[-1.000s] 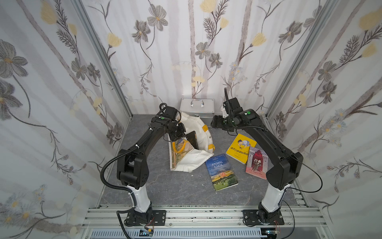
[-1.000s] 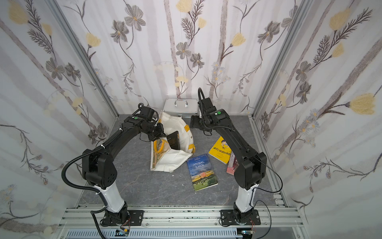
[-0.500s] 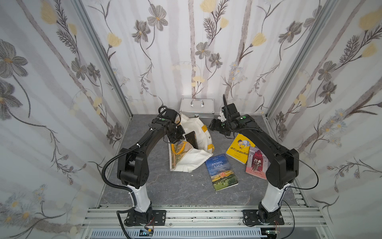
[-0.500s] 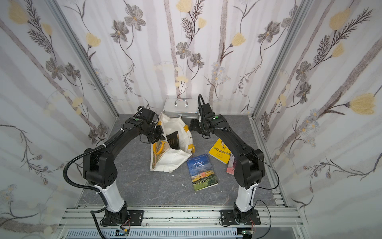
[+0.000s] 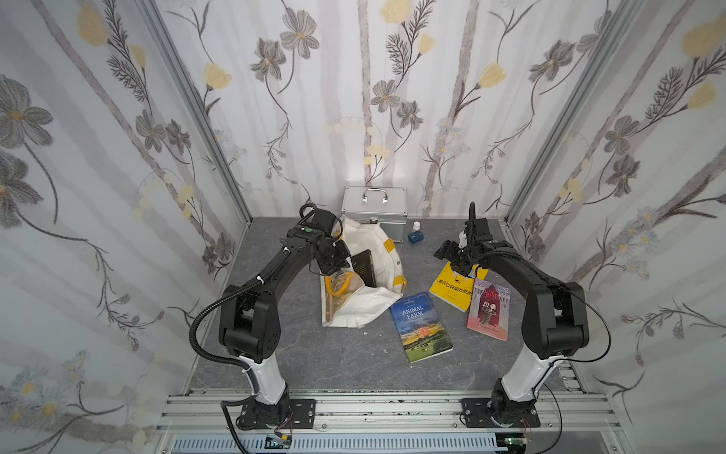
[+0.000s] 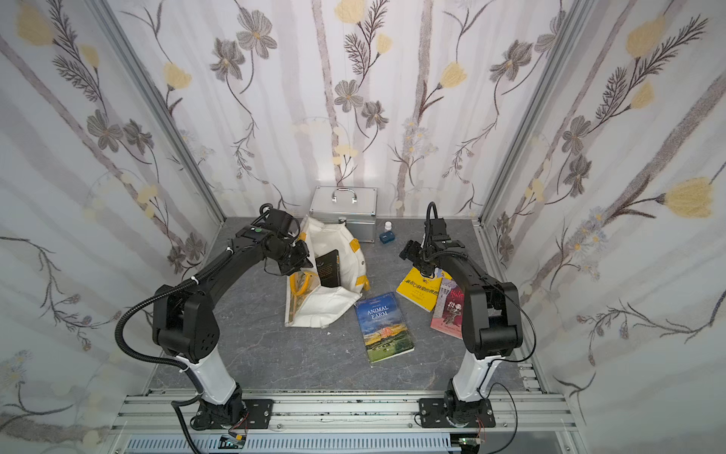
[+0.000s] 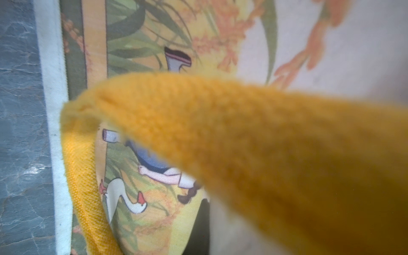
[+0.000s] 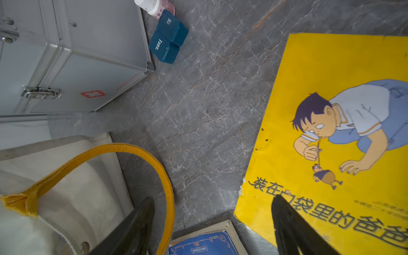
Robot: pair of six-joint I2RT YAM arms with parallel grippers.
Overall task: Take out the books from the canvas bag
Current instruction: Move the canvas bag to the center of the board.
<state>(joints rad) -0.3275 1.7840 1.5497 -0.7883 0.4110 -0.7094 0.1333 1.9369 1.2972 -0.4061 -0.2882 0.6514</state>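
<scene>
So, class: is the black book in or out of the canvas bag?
In, partly: the black book stands in the canvas bag's open mouth, one end poking out.

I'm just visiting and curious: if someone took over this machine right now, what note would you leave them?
Left tool: shut on the yellow strap of the canvas bag.
Right tool: open, empty, above the yellow book.
Done: yellow book, Animal Farm and pinkish-red book lie out on the table.
Left: Black book stands in the bag's mouth; pull it out.
</scene>
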